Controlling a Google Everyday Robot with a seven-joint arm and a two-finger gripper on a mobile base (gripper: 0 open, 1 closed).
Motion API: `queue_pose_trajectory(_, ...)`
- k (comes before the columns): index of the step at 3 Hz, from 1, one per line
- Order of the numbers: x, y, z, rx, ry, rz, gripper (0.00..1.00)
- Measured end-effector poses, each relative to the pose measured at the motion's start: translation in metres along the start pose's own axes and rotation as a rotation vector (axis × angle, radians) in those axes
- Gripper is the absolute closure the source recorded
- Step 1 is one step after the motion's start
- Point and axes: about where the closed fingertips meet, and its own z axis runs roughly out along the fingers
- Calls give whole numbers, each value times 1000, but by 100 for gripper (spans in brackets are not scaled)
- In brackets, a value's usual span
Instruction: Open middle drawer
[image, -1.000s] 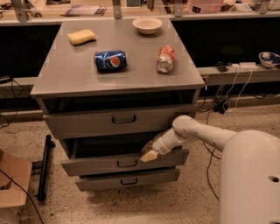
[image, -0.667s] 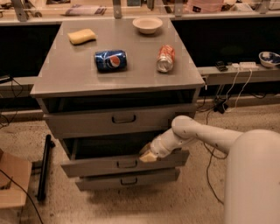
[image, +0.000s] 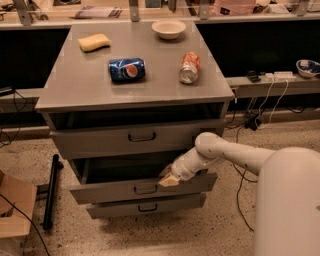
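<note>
The grey cabinet (image: 80, 90) has three drawers. The middle drawer (image: 110, 191) is pulled partly out, so a dark gap shows above its front. Its small dark handle (image: 145, 189) sits at the centre of the front. My gripper (image: 169, 179) is at the top edge of the middle drawer's front, just right of and above the handle. My white arm reaches in from the right. The top drawer (image: 100, 142) is slightly out, and the bottom drawer (image: 120, 209) is nearly closed.
On the cabinet top lie a yellow sponge (image: 93, 42), a blue Pepsi can (image: 127, 69), an orange can (image: 190, 67) and a white bowl (image: 169, 28). A black bar (image: 51, 192) and a cardboard box (image: 15, 210) are on the floor to the left. Cables hang at the right.
The gripper has shifted very slightly left and down along the middle drawer's front. The drawer looks a touch further out.
</note>
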Motion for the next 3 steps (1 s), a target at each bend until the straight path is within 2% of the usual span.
queue_pose_trajectory(1,0,1,1,-7,19,-7,12)
queue_pose_trajectory(2,3,10,-8,16,62,-2,0)
queue_pose_trajectory(3,14,17,-12,28,100,18,0)
